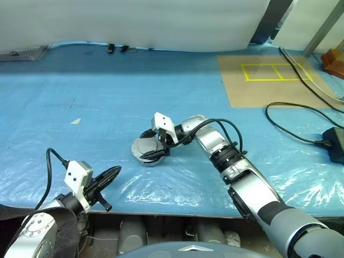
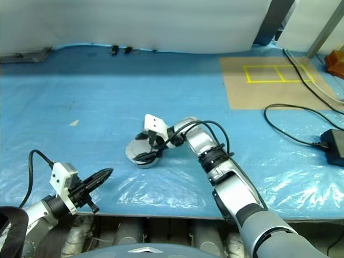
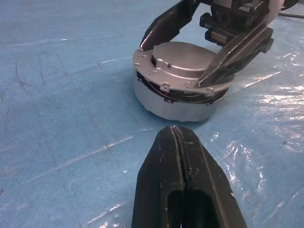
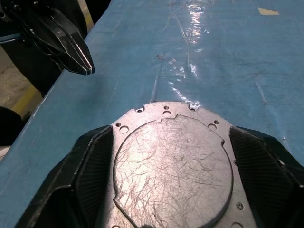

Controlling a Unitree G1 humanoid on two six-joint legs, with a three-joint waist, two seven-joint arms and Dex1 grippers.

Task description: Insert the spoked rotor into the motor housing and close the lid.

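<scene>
The motor housing [image 3: 171, 102], a short silver can, stands on the blue sheet near the table's front. The light-grey lid [image 3: 183, 64] lies over its top, slightly tilted, with a dark gap under one edge. My right gripper [image 1: 153, 150] reaches in from the right and straddles the lid [image 4: 171, 166], one black finger [image 4: 90, 171] against each side. My left gripper [image 1: 110, 174] hovers shut a short way to the housing's front left, pointing at it and apart from it. The spoked rotor is hidden.
A brown board with yellow tape squares [image 1: 269, 80] lies at the back right. A black cable [image 1: 290, 123] runs to a black box [image 1: 336, 145] at the right edge. A small white scrap [image 1: 76, 121] lies to the left. The table's front edge is close behind my left gripper.
</scene>
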